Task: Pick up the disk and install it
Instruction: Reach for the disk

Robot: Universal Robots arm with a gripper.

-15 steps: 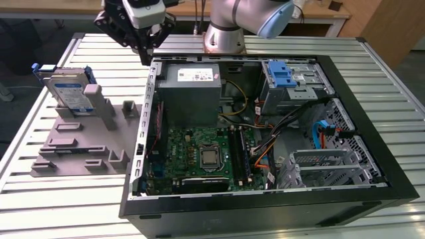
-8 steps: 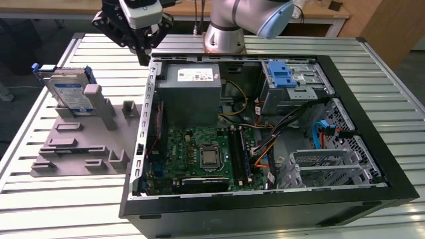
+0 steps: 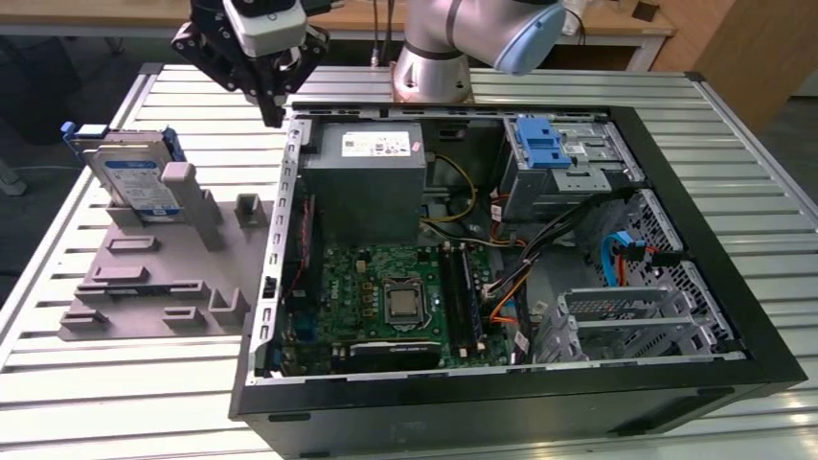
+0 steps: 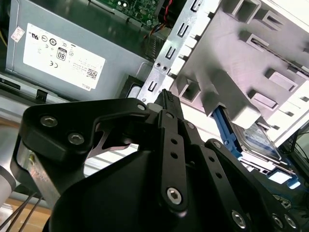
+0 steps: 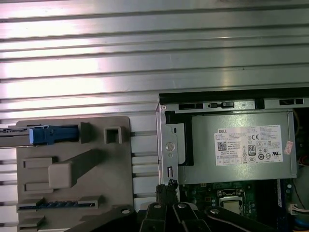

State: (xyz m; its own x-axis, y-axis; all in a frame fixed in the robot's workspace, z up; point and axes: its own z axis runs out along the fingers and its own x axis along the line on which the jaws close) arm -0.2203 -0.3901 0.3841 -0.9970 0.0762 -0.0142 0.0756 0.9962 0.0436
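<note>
The disk [image 3: 133, 178] is a silver drive with a white-and-blue label in a blue carrier. It stands on edge in a slot at the far end of the grey holder [image 3: 153, 287], at the exterior view's left. In the second wrist view the disk [image 4: 255, 139] shows behind a grey post, and in the first wrist view the disk [image 5: 48, 134] is edge-on. My gripper [image 3: 272, 113] hangs shut and holds nothing, over the case's back left corner, to the right of the disk and apart from it. Its joined fingertips [image 4: 166, 98] show in both wrist views, tips [image 5: 166, 186] above the case rail.
The open computer case [image 3: 715, 240] lies on a slatted metal table [image 3: 128, 402]. Inside are a grey power supply [image 3: 371, 182], a green motherboard [image 3: 383, 307], a drive cage with a blue latch [image 3: 543, 144] and loose cables [image 3: 511, 278].
</note>
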